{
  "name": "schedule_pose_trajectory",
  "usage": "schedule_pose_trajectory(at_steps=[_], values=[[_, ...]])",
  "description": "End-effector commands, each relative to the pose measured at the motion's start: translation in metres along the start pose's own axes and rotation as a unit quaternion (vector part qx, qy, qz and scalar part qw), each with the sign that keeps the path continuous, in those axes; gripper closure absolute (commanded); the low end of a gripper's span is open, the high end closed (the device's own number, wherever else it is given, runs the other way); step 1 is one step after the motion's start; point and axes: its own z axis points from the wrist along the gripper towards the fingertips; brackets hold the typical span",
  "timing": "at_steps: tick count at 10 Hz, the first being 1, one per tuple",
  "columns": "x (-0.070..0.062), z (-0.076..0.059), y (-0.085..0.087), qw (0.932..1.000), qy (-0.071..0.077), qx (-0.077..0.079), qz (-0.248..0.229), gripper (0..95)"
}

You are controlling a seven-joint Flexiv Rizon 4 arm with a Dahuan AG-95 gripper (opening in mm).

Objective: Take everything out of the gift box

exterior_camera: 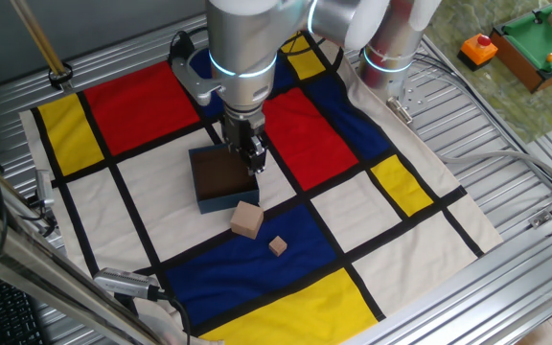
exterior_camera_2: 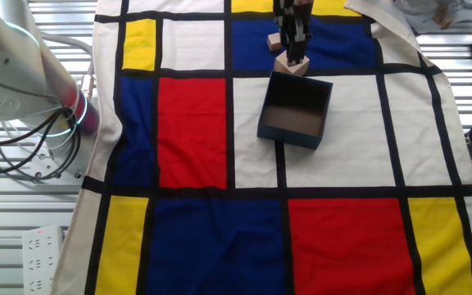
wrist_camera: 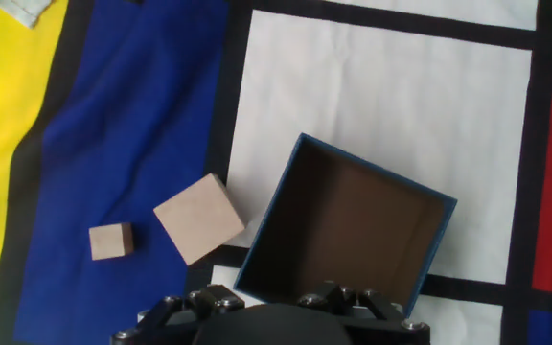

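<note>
The gift box (exterior_camera: 220,178) sits on a white panel of the colour-block cloth (exterior_camera: 142,115) that covers the surface, its dark navy walls low and its brown inside bare in all three views; both wooden blocks lie outside it on the cloth. The larger block (exterior_camera: 247,219) rests just beside the box's near corner in one fixed view, straddling the black band between the white panel and a blue one, close to the box wall, though I cannot tell whether they touch; the hand view shows it tilted against the box's edge line with a thin gap. The smaller block (exterior_camera: 277,246) lies a little further out on the blue panel, apart from the larger one. The hand (exterior_camera: 254,159) hangs above the box's far side, lifted clear of the cloth, with nothing between its fingers; the fingers are about half open, though the hand view shows only the dark base of the hand at the bottom edge. Away from the cloth, an orange object with a red button (exterior_camera: 478,49) sits beside a small green game table (exterior_camera: 541,43) on the floor beyond the metal surface.
</note>
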Motion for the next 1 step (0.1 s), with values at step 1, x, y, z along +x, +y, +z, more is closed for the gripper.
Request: schedule_pose_trajectory(at_steps=[1], values=[[-0.0003,-0.0015,0.0011,1.0000,0.003,-0.004,-0.001,38.0]])
